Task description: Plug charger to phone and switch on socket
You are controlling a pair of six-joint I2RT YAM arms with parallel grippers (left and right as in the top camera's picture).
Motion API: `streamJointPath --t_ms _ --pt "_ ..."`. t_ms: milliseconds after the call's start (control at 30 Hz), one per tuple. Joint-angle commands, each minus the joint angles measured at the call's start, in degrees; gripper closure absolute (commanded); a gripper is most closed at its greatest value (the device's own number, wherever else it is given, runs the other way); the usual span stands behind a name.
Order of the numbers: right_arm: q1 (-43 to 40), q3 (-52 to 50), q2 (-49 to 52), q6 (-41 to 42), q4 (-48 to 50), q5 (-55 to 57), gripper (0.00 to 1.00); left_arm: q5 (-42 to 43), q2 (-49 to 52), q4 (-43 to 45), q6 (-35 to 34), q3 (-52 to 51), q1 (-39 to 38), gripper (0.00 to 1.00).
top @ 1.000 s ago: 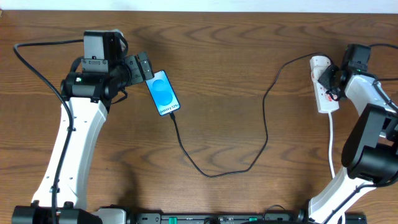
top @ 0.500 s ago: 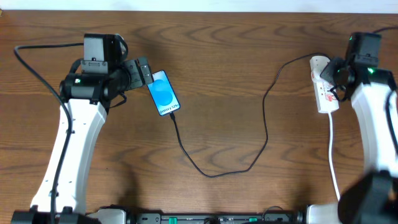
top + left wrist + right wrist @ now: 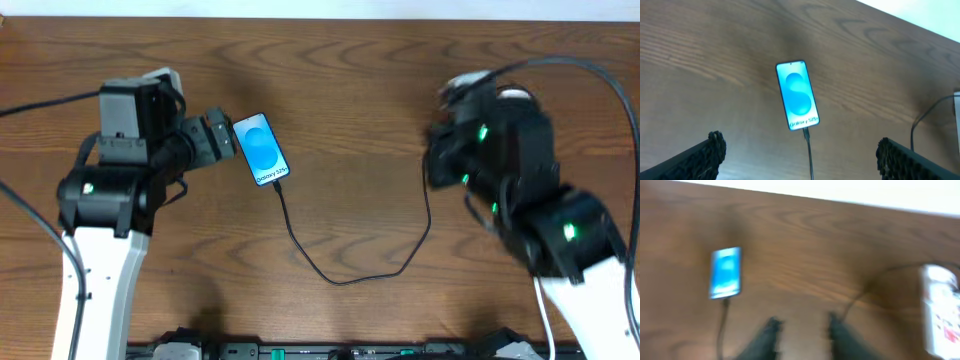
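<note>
Spotting phone [image 3: 261, 150] flat on counter [image 3: 350, 80], upper left of centre in overhead frame, screen up. Noting charger [image 3: 336, 283] tip meeting phone's lower edge, cable looping right toward socket [image 3: 940, 310], blurred at right edge of right wrist frame. Seeing left jaws spread wide, empty, just left of phone. Seeing right jaws partly apart, blurred, gripping nothing.

**Setting: robot lab bench, probably**

Left arm [image 3: 100, 250] and right arm [image 3: 560, 240], both white and black, work at a wood-grain counter [image 3: 360, 120]. Plain white wall [image 3: 320, 8] behind it, dark equipment rail [image 3: 340, 352] along the near edge. Right side blurred.
</note>
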Motion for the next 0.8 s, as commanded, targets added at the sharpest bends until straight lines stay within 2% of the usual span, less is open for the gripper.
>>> streamJointPath --t_ms 0,200,767 --pt "4.8 0.2 -3.8 -2.0 -0.3 1.2 0.01 0.2 -3.0 -1.5 1.0 0.4 0.0 0.02" --pt "6.3 0.2 -5.2 -2.0 -1.7 1.2 0.01 0.2 -4.2 -4.5 1.0 0.4 0.0 0.02" --pt "6.3 0.2 -4.3 -2.0 -11.8 1.2 0.01 0.2 -3.8 -4.7 1.0 0.4 0.0 0.02"
